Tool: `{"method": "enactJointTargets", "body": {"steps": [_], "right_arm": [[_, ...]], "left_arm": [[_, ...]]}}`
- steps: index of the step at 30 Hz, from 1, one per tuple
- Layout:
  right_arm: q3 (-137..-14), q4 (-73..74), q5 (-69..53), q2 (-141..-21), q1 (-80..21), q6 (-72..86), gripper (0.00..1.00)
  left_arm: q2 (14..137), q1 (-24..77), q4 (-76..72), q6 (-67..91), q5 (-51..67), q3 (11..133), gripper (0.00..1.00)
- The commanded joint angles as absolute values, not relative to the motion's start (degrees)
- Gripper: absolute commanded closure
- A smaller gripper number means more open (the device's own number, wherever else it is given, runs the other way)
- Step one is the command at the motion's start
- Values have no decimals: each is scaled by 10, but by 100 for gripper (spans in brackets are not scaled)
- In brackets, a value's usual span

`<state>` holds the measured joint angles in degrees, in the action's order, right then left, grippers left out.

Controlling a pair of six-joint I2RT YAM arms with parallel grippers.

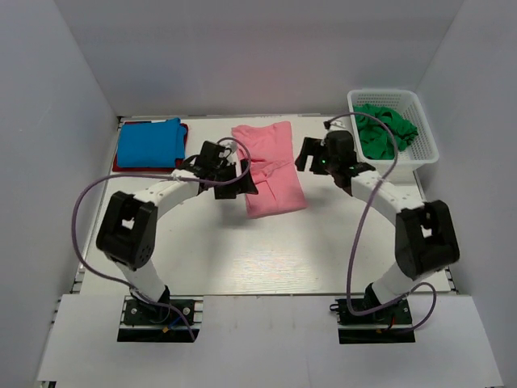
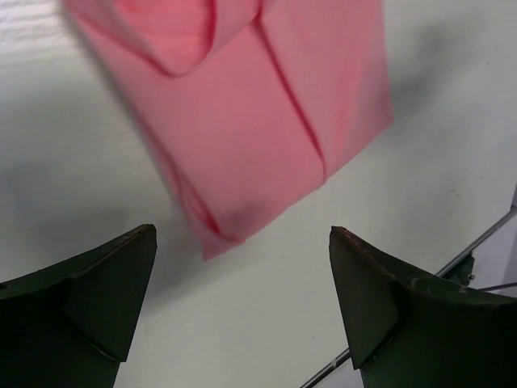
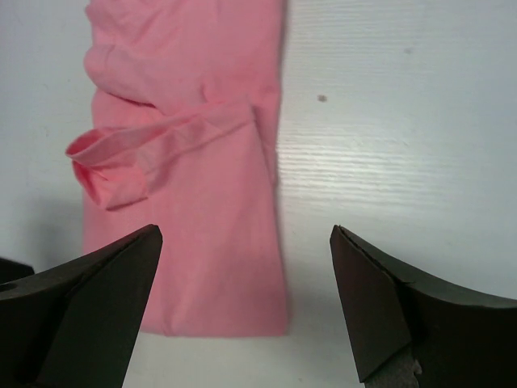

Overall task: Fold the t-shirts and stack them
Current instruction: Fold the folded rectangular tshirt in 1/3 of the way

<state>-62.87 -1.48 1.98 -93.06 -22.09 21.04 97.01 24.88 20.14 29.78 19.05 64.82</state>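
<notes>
A salmon pink t-shirt [image 1: 271, 166] lies partly folded into a long strip at the table's middle, with one sleeve fold bunched up on it. It also shows in the left wrist view [image 2: 242, 105] and the right wrist view [image 3: 194, 186]. My left gripper [image 1: 242, 179] is open and empty at the shirt's left edge, above bare table [image 2: 241, 234]. My right gripper [image 1: 308, 153] is open and empty at its right edge, above the cloth's edge [image 3: 246, 230]. A folded bright blue t-shirt [image 1: 149, 143] lies on a red one [image 1: 185, 139] at the back left. Dark green t-shirts [image 1: 384, 129] are bunched in the basket.
The white lattice basket [image 1: 428, 137] stands at the back right corner. White walls close in the table on the left, back and right. The table [image 1: 266, 250] is white between the pink shirt and the arm bases.
</notes>
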Motion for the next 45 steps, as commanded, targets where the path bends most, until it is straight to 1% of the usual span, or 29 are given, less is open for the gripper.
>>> {"method": "enactJointTargets", "body": {"steps": [1, 2, 4, 6, 10, 13, 16, 21, 22, 26, 31, 34, 38, 39, 41, 42, 43, 45], "right_arm": [[-574, -4, 48, -854, -207, 224, 10], [-560, -1, 52, -844, -201, 223, 10], [-547, -1, 51, -817, -191, 224, 10], [-544, 33, 51, -808, -188, 224, 10], [-541, 53, 47, -795, -172, 224, 10], [-539, 53, 32, -782, -164, 222, 10], [-539, 59, 27, -773, -157, 218, 10], [-541, 65, 6, -767, -149, 207, 10], [-540, 66, -13, -768, -149, 200, 10], [-547, 90, -3, -782, -142, 203, 10], [-543, 98, -9, -769, -138, 186, 10], [-545, 97, -46, -767, -139, 166, 10], [-546, 91, -111, -784, -141, 163, 10], [-544, 88, -119, -789, -142, 167, 10], [-544, 90, -141, -804, -142, 173, 10], [-545, 92, -148, -814, -141, 174, 10], [-545, 93, -161, -820, -141, 172, 10], [-548, 100, -188, -847, -143, 176, 10]], "left_arm": [[997, 260, 144, 284, 266, 705, 3], [1008, 266, 144, 284, 266, 714, 0], [1038, 275, 139, 277, 273, 733, 0], [1059, 284, 139, 277, 279, 756, 0], [1136, 300, 174, 270, 246, 808, 0], [1158, 300, 190, 264, 208, 838, 0], [1172, 300, 196, 245, 136, 867, 0], [1207, 287, 184, 226, 102, 926, 0], [1213, 287, 184, 219, 95, 938, 0], [1258, 287, 158, 219, 101, 992, 0], [1329, 282, 198, 214, 43, 1096, 0], [1329, 276, 210, 214, 38, 1133, 0], [1289, 271, 216, 214, 33, 1130, 0], [1261, 271, 221, 214, 33, 1124, 0], [1224, 271, 221, 219, 27, 1087, 0], [1182, 271, 213, 214, 21, 1067, 0], [1161, 271, 206, 214, 21, 1023, 0], [1123, 271, 200, 214, 2, 982, 0]]}}
